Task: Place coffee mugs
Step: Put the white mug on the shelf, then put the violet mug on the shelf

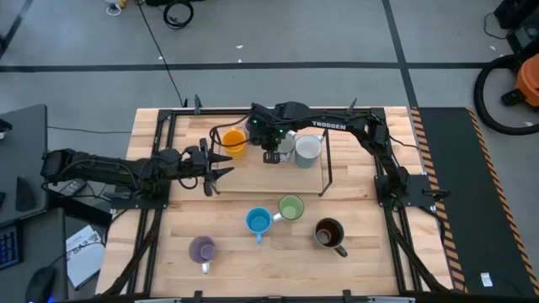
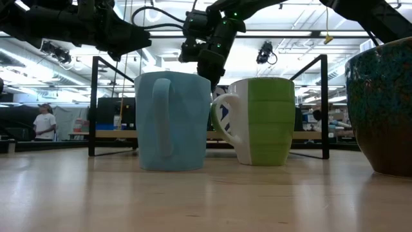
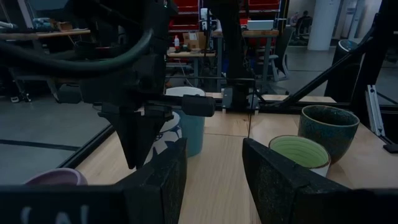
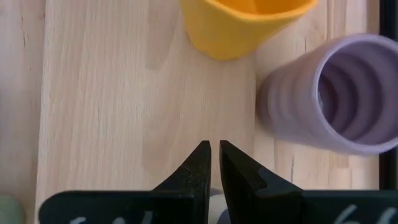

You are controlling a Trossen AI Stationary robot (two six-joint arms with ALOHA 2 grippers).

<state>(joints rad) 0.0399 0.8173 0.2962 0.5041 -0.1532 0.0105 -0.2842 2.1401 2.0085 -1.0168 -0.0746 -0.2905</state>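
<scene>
Right pincer (image 1: 271, 156) clenched on nothing, above the desk (image 1: 354, 261) near its far edge, between orange mug (image 1: 233, 140) and pale mug (image 1: 307, 149). Left pincer (image 1: 221, 167) released, empty. Blue mug (image 1: 258, 221), green mug (image 1: 290, 208), brown mug (image 1: 328, 232) and lavender mug (image 1: 202, 249) stand towards the near edge.

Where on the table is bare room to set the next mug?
Bare wood lies between the left gripper and the blue mug, and right of the brown mug. It is crowded on the rack, around the orange mug and the right gripper.
</scene>
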